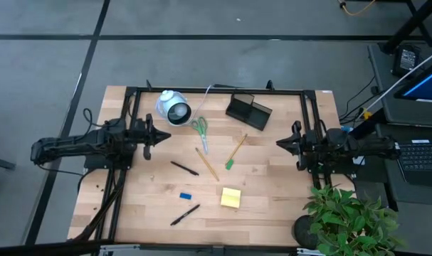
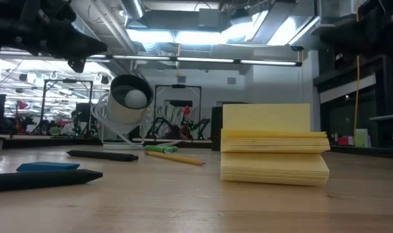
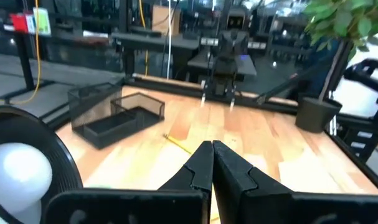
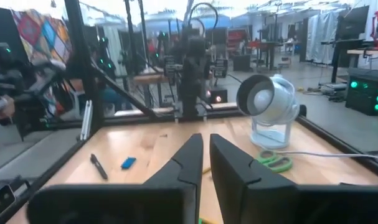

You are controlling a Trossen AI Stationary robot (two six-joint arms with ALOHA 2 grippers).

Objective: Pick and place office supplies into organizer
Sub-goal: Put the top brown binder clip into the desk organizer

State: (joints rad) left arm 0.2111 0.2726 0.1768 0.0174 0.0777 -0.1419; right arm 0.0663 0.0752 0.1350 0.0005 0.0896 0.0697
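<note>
Office supplies lay loose across the table [image 1: 272, 192] between the arms, from the left pincer [image 1: 161, 136], clenched and empty, past scissors [image 1: 200, 130], pens, eraser [image 1: 186, 195], pencils and sticky pad [image 1: 230, 198], to the organizer [image 1: 248, 112] at the back and the clenched, idle right pincer [image 1: 280, 142], evidently nothing sorted yet.

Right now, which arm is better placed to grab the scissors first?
Probably left: the left gripper hangs beside the scissors, fingers shut. The right gripper waits across the table, beyond the pencils.
</note>
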